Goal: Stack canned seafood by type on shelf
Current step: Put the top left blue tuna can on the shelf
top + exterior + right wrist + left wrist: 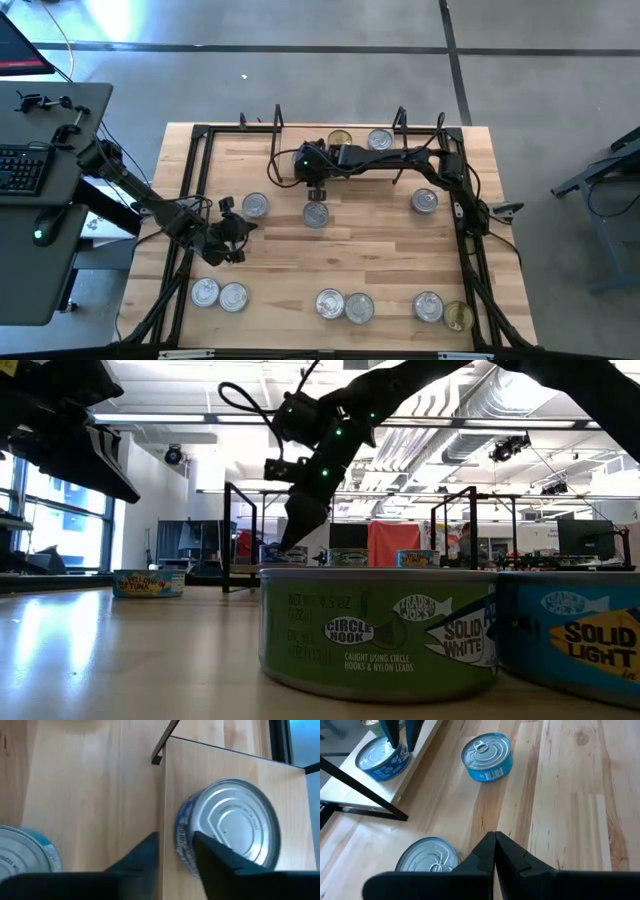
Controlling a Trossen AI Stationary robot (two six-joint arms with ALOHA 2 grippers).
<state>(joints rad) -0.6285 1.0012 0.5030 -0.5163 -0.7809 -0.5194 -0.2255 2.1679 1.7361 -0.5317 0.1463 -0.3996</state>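
From above, my right pincer (316,192) hangs at the shelf's (290,160) front edge, over a silver-lidded tin (316,214). My right wrist view shows my fingers (212,857) narrowly parted at the shelf edge, one touching a tin (227,827) on the board, gripping nothing. My left pincer (494,851) is closed, empty, above the table.

Grey concrete floor (300,80) around table; dark desk (40,200) with keyboard (20,168) alongside; exposed ceiling ducts (490,405), bright windows (60,525) beyond.
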